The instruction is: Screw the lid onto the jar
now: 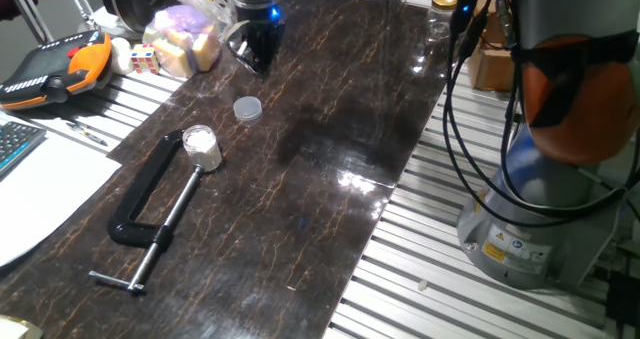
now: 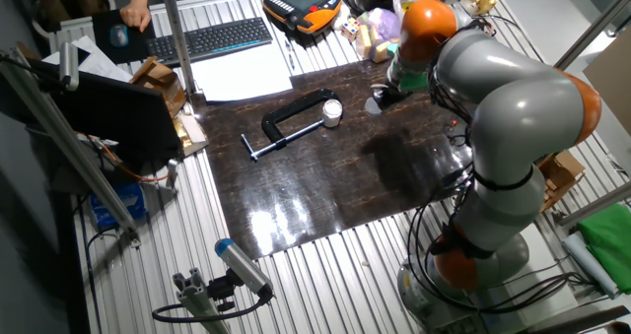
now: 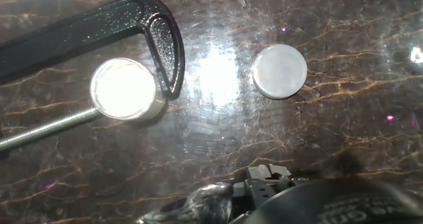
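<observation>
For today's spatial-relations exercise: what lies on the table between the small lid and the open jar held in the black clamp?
The clamp's jaw tip and bare dark tabletop separate the lid from the jar. The C-clamp jaw tip sits right beside the jar. The hand view shows this best.

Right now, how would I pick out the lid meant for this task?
Find the black C-clamp on the dark marbled table; the small open jar sits in its mouth. The lid lies alone just beyond the jar: a flat, round, whitish-grey disc, unlike the taller jar.

black C-clamp (image 1: 150,211) flat on dark table (image 1: 320,179) | keyboard (image 2: 202,40) | perhaps sponges (image 1: 185,41) behind
</observation>
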Robot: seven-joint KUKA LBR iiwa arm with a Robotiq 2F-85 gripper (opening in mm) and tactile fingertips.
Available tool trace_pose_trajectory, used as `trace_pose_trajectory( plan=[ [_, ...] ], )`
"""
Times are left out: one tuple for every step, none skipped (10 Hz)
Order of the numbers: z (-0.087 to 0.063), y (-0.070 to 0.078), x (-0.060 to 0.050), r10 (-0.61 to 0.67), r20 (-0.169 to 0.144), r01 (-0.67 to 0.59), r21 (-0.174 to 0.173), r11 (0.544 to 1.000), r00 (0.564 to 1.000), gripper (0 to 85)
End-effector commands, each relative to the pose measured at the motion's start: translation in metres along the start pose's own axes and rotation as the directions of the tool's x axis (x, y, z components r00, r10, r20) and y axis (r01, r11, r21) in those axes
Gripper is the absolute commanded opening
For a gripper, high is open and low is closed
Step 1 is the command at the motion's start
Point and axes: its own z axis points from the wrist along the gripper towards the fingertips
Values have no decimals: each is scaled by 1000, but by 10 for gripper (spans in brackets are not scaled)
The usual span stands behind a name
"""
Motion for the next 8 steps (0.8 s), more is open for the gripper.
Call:
trace_pose_trajectory(
  plan=[
    [2, -1, 0, -4, 0, 4, -1, 1000, 1000, 7],
    [5, -3, -1, -7, 1, 7, -1, 1000, 1000, 7],
    [7, -2, -1, -6, -5, 6, 0, 1000, 1000, 7],
    [7, -1, 0, 7, -14, -7, 1, 1000, 1000, 7],
    [7, -1, -1, 19, -12, -19, 7, 1000, 1000, 7],
    [8, -3, -3, 21, -9, -21, 17, 1000, 1000, 7],
    [12, -6, -5, 14, -10, -14, 8, 1000, 1000, 7],
    [14, -6, -6, 12, -8, -12, 8, 1000, 1000, 7]
  ],
)
